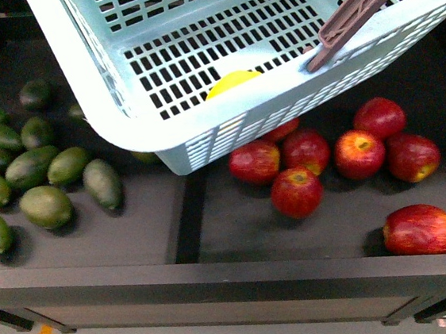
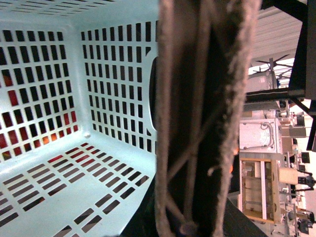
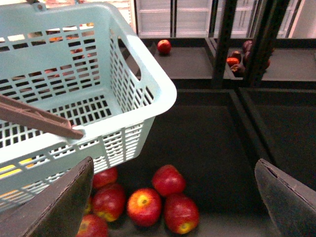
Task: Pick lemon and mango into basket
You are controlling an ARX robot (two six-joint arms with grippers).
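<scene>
Left pincer's state I cannot tell behind the brown handle. Green oval mangoes lie left of the raised turquoise slotted plastic basket, small yellow lemon already inside. Mango next, I judge: my right pincer, spread empty over red apples, must cross.

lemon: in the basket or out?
In. The front view shows the lemon lying on the slotted floor of the basket, behind the near wall, with only its top visible.
</scene>
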